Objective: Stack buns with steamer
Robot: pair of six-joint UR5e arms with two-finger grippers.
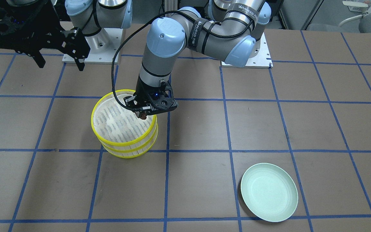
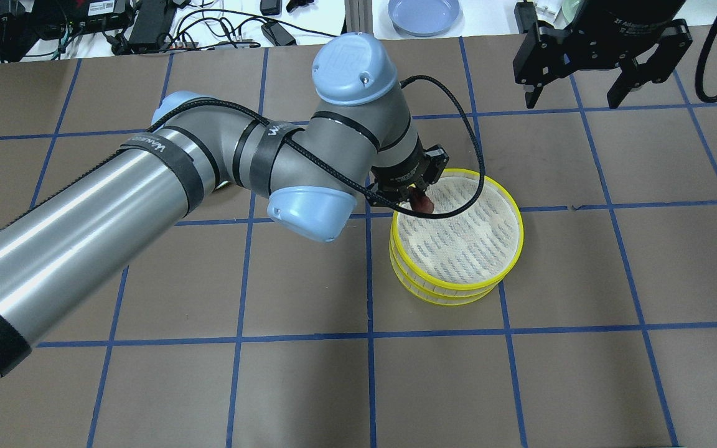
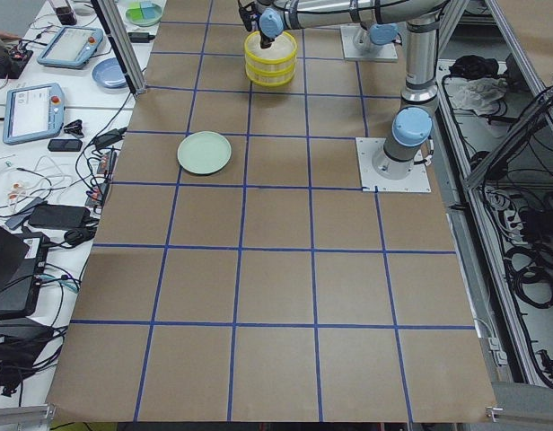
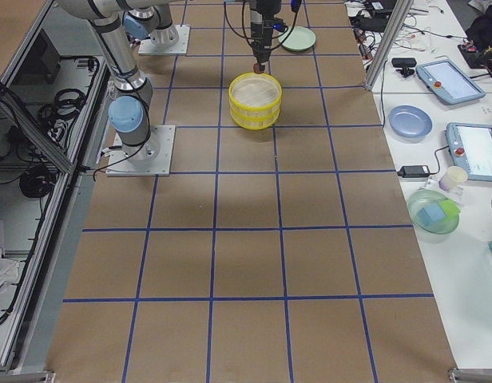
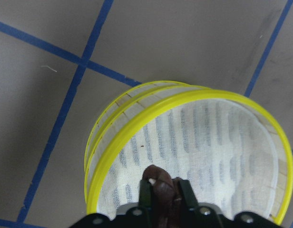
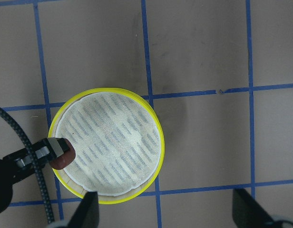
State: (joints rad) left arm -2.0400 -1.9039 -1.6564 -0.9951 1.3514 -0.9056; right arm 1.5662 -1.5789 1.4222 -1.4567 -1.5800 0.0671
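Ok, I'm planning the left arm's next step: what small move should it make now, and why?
Probably lower a little and open: the left gripper is shut on the brown bun, just inside the rim of the top steamer tier, which looks otherwise bare.

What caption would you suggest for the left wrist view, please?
Left gripper holds the reddish-brown bun over the top tier of the stacked yellow-rimmed steamer.

The brown table (image 1: 301,112), marked with blue tape lines, carries the stacked steamer (image 1: 126,149) near the robot and a green plate (image 1: 269,192) farther away, left.
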